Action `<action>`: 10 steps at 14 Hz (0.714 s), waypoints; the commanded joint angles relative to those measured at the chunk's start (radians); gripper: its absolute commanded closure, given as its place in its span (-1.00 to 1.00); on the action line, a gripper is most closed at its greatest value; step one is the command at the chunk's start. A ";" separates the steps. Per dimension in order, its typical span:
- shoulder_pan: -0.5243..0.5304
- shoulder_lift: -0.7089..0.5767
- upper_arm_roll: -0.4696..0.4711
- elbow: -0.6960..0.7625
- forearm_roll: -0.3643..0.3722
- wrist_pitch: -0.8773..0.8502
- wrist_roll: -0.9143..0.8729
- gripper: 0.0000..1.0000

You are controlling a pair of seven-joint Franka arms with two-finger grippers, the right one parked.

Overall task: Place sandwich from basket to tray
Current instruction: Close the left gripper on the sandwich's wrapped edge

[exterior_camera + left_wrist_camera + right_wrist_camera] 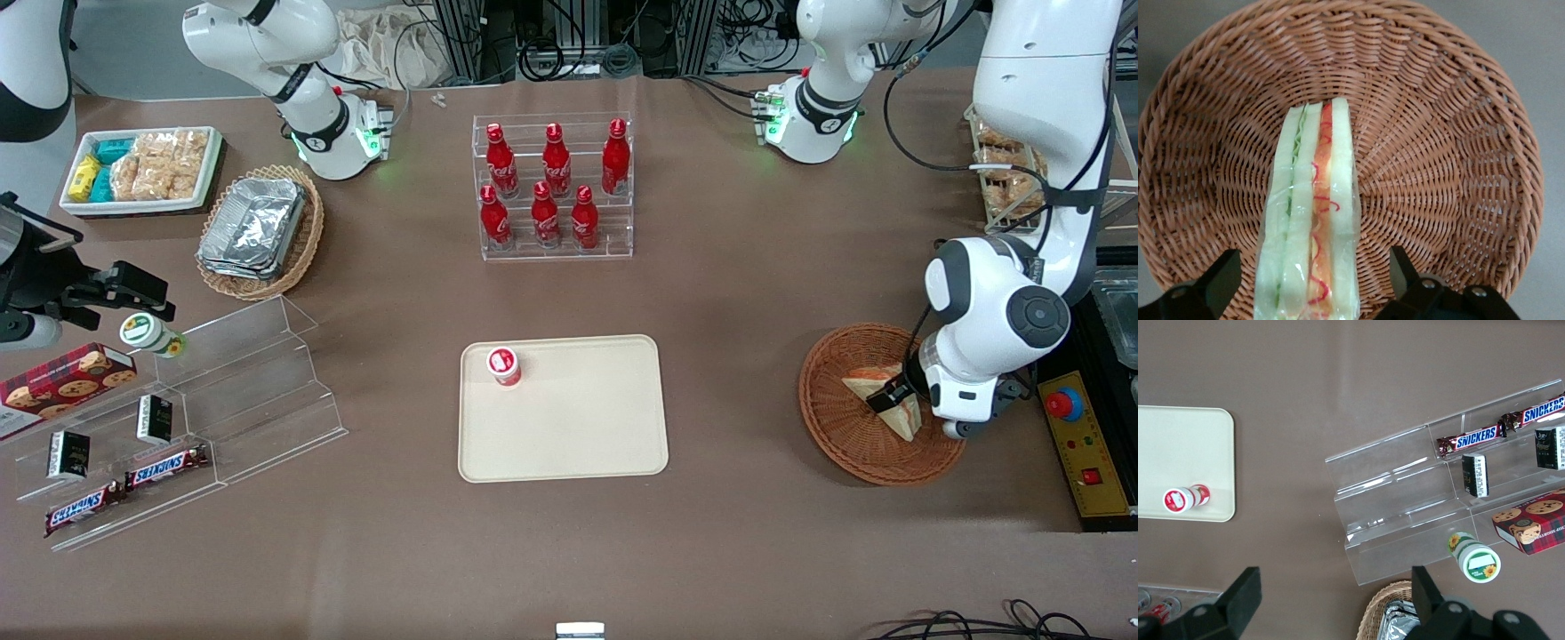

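Left end effector [892,397] is still above the round reddish-brown woven wicker basket [836,427], fingers spread wide, one black pad [1218,280] over each flank of the plastic-wrapped triangular white-bread sandwich [1313,220] with its red-orange and green filling edge up. Pads look clear of the bread on both sides, so nothing is gripped yet. Sandwich sits in the basket, standing on edge near its middle, below the fingers. Basket is on the brown bench, well apart from the flat cream-beige rectangular tray [578,436], toward the working arm's end. Tray holds only a small red-and-white capped cup [503,365] near one corner, the one toward the clear rack of red bottles [553,187] and the parked arm's end; most of its surface is bare. Progress, as I read it: alignment done, descent and grasp pending. Left to do: lower, close on the sandwich, lift out of the basket, carry across to the tray, set down on a bare patch away from the cup, release.
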 commanded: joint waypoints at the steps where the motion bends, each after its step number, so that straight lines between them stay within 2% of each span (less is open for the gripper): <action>1: 0.005 -0.027 -0.002 -0.041 -0.001 0.036 -0.043 -0.68; 2: 0.005 -0.024 -0.002 -0.041 0.000 0.034 -0.040 -0.42; 3: 0.003 -0.019 -0.002 -0.038 -0.001 0.034 -0.046 -0.27; 4: 0.003 -0.016 -0.002 -0.035 -0.001 0.034 -0.053 0.00; 5: 0.003 -0.016 -0.002 -0.033 -0.003 0.034 -0.065 0.36; 7: 0.001 -0.013 -0.004 -0.028 -0.001 0.033 -0.086 0.70; 10: 0.001 -0.014 -0.004 -0.007 0.002 0.010 -0.071 1.00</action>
